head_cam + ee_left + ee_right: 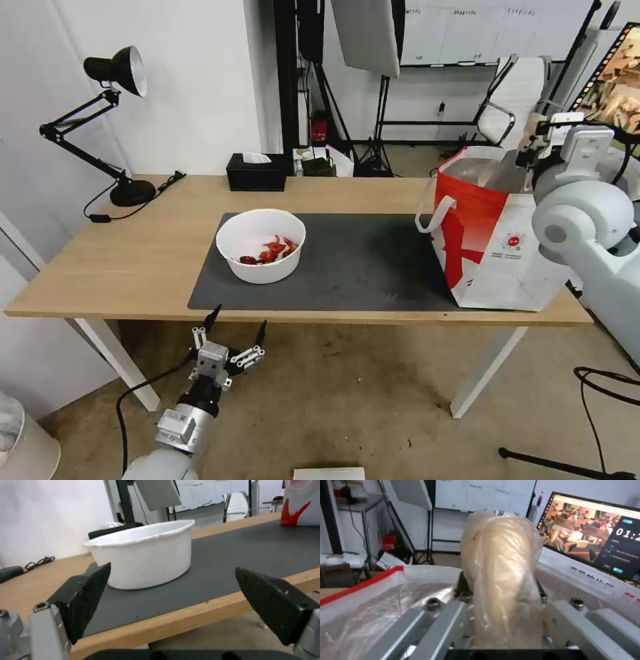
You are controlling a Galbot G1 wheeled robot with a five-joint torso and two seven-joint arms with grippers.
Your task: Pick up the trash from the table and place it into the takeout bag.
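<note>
A white round paper bowl (261, 253) with red food scraps sits on the dark grey mat (360, 267) of the table (133, 267). My left gripper (237, 324) hangs open just above and in front of the table's front edge, facing the bowl (143, 552), with nothing between its fingers (88, 597). The white-and-red takeout bag (493, 253) stands at the table's right end. My right gripper (527, 150) is over the bag's open top, shut on a yellowish plastic wad (501, 580), with the foil lining (386, 605) below it.
A black desk lamp (113, 73) stands at the table's back left, its cable trailing on the wood. A black tissue box (256, 172) sits at the back edge. Behind the bag are a chair (520, 93) and a monitor (613, 80).
</note>
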